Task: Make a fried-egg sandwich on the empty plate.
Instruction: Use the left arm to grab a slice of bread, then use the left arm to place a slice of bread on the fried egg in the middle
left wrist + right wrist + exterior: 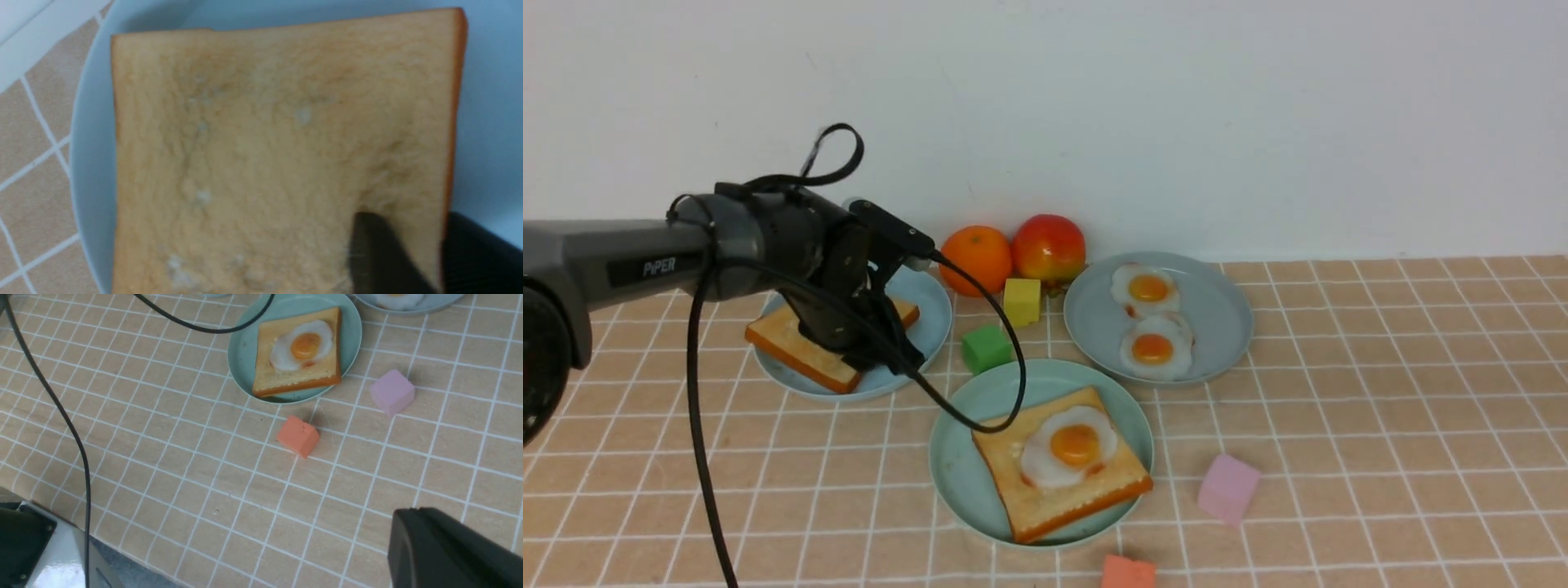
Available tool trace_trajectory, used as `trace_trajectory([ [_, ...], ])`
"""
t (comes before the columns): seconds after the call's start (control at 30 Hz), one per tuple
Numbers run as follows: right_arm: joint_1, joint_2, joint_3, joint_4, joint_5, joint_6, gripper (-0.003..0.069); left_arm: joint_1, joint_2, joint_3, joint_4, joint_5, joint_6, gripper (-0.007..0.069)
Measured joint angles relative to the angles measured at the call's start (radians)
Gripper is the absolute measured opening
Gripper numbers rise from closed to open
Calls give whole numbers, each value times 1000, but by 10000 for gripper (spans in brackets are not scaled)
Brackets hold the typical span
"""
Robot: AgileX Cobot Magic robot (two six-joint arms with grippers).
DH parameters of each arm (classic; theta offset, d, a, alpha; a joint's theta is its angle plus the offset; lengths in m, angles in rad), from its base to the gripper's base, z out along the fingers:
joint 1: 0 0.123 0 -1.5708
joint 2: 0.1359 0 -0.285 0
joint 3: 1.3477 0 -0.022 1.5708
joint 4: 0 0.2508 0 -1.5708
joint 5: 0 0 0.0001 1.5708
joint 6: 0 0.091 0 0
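The mint-green plate at centre front now carries one toast slice with a fried egg on top. A second toast slice lies on the sky-blue plate at the left. My left gripper is down on that slice and closing on its near edge. One finger dents the top face and the other sits outside the crust. My right gripper hangs shut and empty over bare tablecloth; the front view does not show it.
A grey-blue plate at the right back holds two more fried eggs. An orange, an apple, a yellow cube and a green cube sit between the plates. A pink cube and an orange-red cube lie near the front. The left arm's cable droops over the mint plate.
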Motion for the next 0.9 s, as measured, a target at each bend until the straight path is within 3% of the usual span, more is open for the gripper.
trace_trajectory([
  [0.07, 0, 0, 0, 8, 0, -4, 8, -1, -5, -1, 2, 6, 0, 69],
  [0.13, 0, 0, 0, 16, 1, -15, 8, -1, -21, 0, -1, 18, 0, 46],
  [0.33, 0, -10, 1, 21, 1, -34, 13, -7, -212, 22, -108, 133, -38, 46],
  [0.47, 0, -11, 1, 40, 1, -43, 13, -83, -383, 108, -202, 127, 128, 46],
  [0.57, 0, -13, 1, 45, 1, -46, 14, -234, -476, 230, -289, 66, 393, 46],
  [0.63, 0, -21, 1, 45, 1, -46, 14, -309, -483, 281, -322, 52, 492, 46],
  [0.73, 0, -43, 1, 45, 3, -49, 14, -384, -464, 307, -331, 34, 552, 46],
  [0.9, 0, -97, 1, 46, 13, -49, 14, -405, -417, 309, -333, -12, 564, 46],
])
